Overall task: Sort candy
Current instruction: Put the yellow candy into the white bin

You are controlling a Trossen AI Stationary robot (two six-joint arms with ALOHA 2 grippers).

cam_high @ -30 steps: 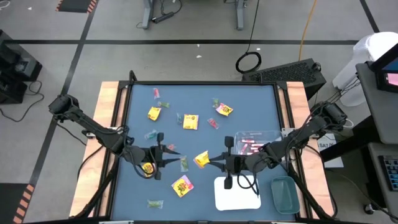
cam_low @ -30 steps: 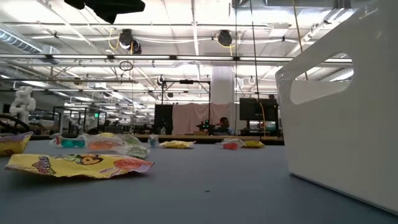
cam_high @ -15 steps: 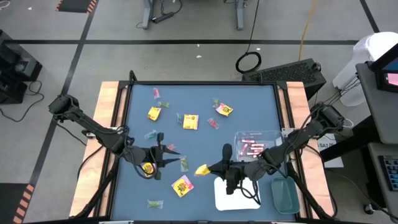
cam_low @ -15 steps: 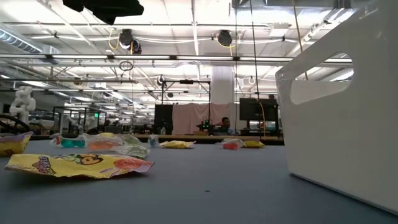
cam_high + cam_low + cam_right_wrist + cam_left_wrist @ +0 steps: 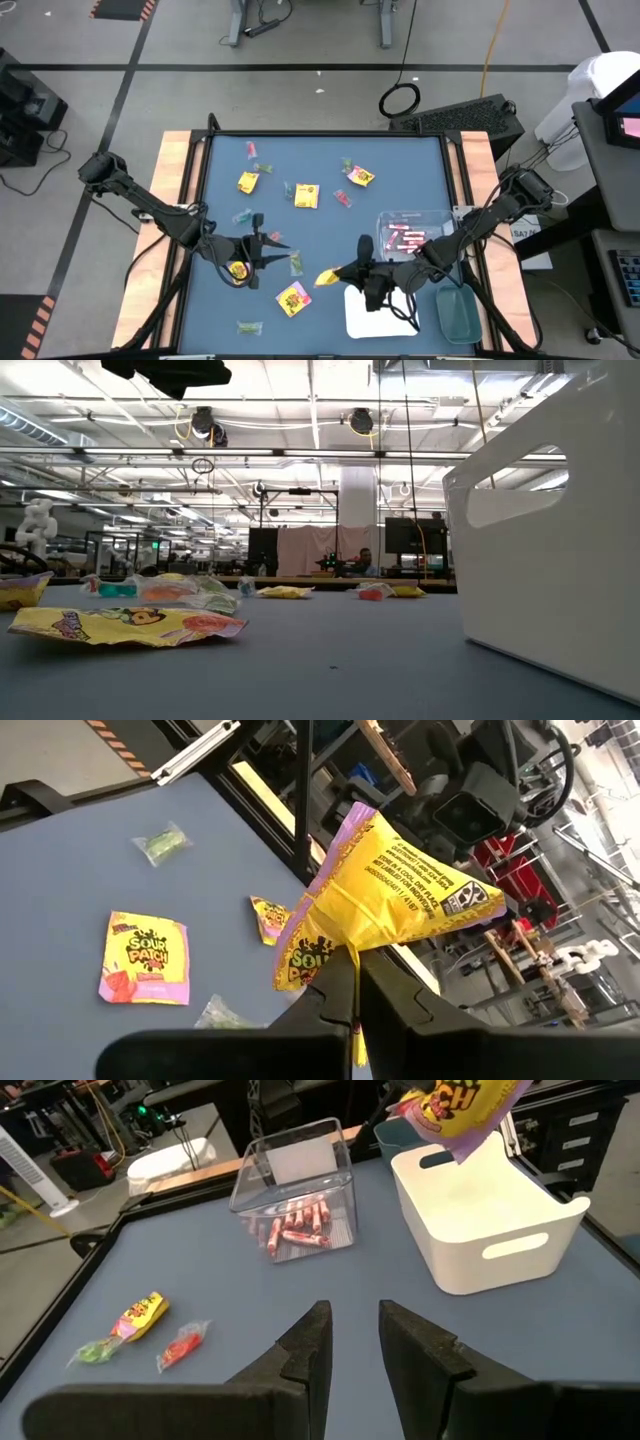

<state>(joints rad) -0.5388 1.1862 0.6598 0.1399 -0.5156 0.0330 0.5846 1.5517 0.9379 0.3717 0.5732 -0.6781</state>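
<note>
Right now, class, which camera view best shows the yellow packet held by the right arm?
The right wrist view: the yellow packet shows large near the middle, pinched between the right gripper's shut fingers. The high view shows it small, beside the white tray. The left wrist view catches only its lower part. The low view misses it.

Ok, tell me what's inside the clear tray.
The clear tray holds a small heap of pink-red stick candies on its floor, and nothing else shows in it. Whether more lie under the heap cannot be seen.
</note>
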